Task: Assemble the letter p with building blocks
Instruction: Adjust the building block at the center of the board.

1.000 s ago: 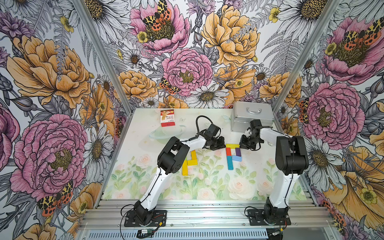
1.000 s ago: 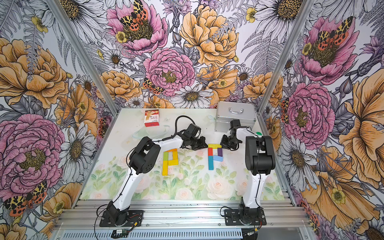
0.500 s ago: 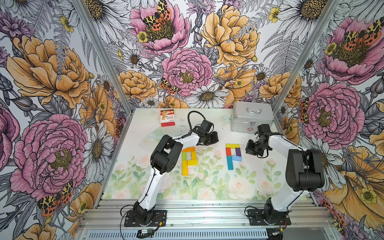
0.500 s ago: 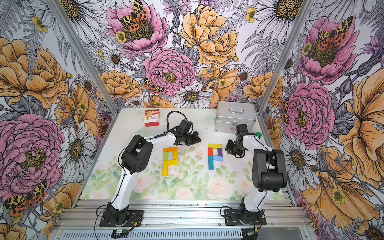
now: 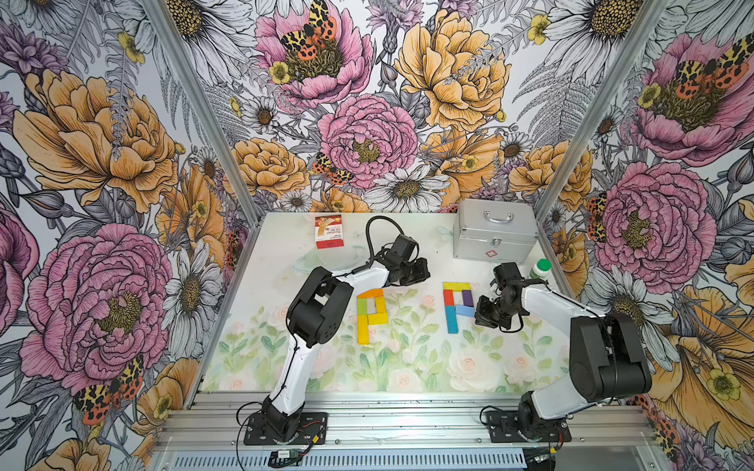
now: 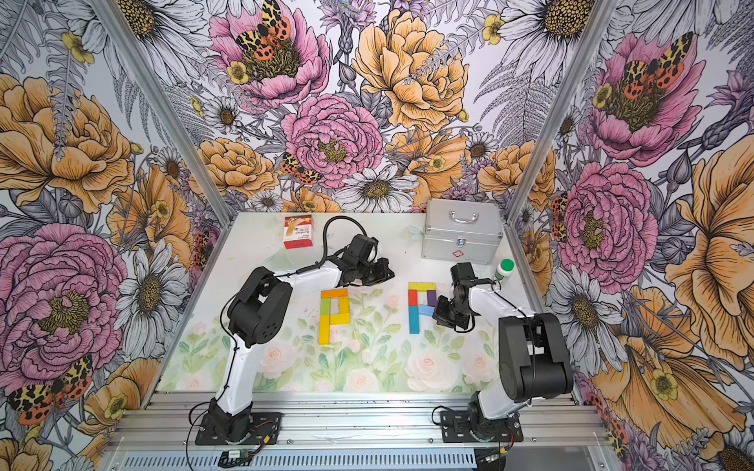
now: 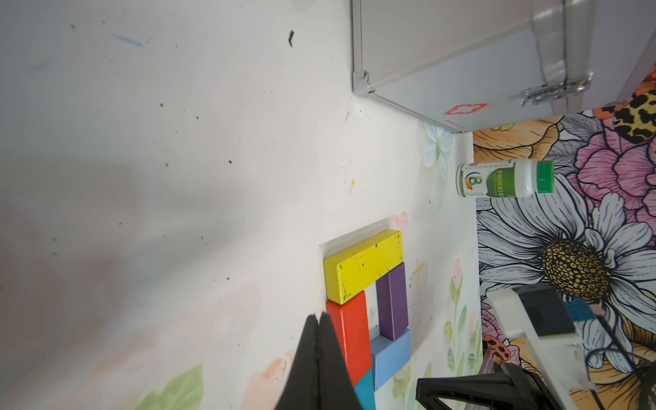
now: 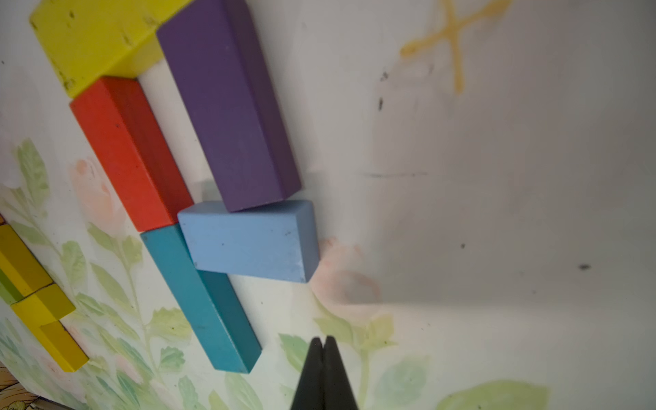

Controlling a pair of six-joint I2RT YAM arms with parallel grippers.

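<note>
Jaws of the right gripper (image 8: 323, 341) are pressed together, nothing held. A letter P of building blocks (image 8: 227, 106) is laid flat just ahead of its tips, untouched: yellow, red, purple, light blue, teal. The left gripper (image 7: 318, 317) is likewise closed and empty; a second block P (image 5: 372, 314) is set near it, apart. Beyond its tips, a large "B" is read on the green-capped bottle (image 7: 497, 179), and a red cross is marked on the silver case (image 7: 443, 71).

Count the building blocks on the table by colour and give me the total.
Yellow blocks: 4
Orange block: 1
Green block: 1
Red block: 1
Purple block: 1
Light blue block: 1
Teal block: 1
Total: 10
</note>
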